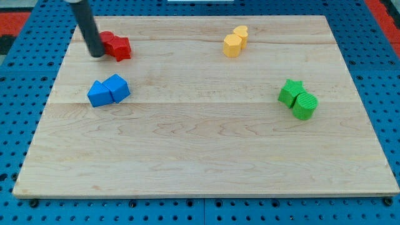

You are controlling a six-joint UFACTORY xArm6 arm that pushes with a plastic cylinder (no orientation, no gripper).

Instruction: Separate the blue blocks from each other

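Note:
Two blue blocks sit touching at the view's left: a blue block [98,94] on the left and a blue cube [117,87] on its right. My tip [97,54] is at the upper left, just left of the red blocks [115,45]. It is above the blue pair, about a block's width away, and does not touch them.
Two yellow blocks [235,41] sit together at the top middle. A green star block [290,91] and a green round block [305,105] touch at the right. The wooden board [206,156] lies on a blue pegboard.

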